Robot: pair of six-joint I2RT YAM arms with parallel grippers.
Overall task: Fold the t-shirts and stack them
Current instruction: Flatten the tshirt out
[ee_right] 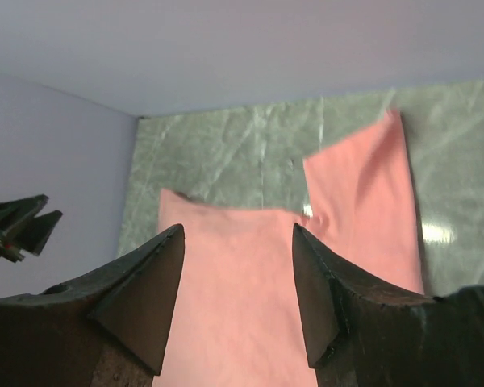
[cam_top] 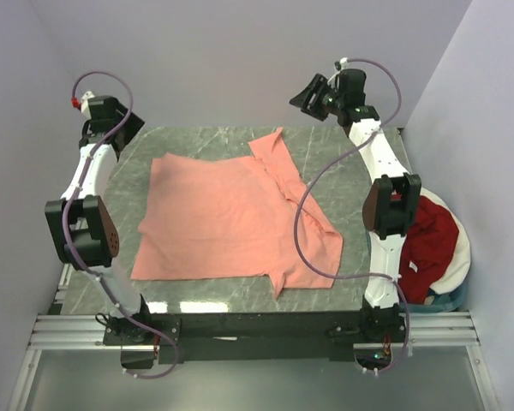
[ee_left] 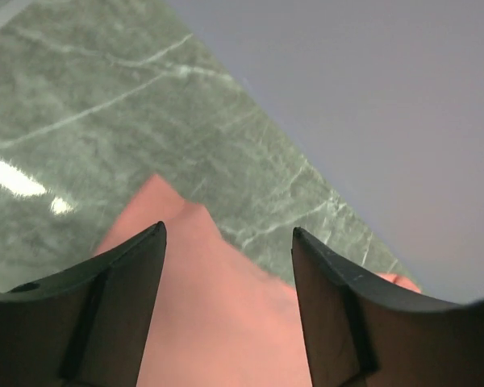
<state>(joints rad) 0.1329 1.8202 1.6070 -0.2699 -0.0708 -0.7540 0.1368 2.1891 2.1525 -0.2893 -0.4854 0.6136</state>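
A salmon-pink t-shirt (cam_top: 231, 218) lies spread flat on the green marble table (cam_top: 325, 154), one sleeve pointing to the far edge. It also shows in the left wrist view (ee_left: 226, 322) and in the right wrist view (ee_right: 250, 298). A dark red t-shirt (cam_top: 430, 244) lies bunched in the basket at the right. My left gripper (cam_top: 127, 128) is open and empty, raised above the table's far left corner. My right gripper (cam_top: 308, 96) is open and empty, raised above the far right edge.
A blue round basket (cam_top: 461, 248) stands off the table's right side and holds the dark red shirt and a white cloth. Lilac walls close in on the left, back and right. The metal frame rail (cam_top: 257, 330) runs along the near edge.
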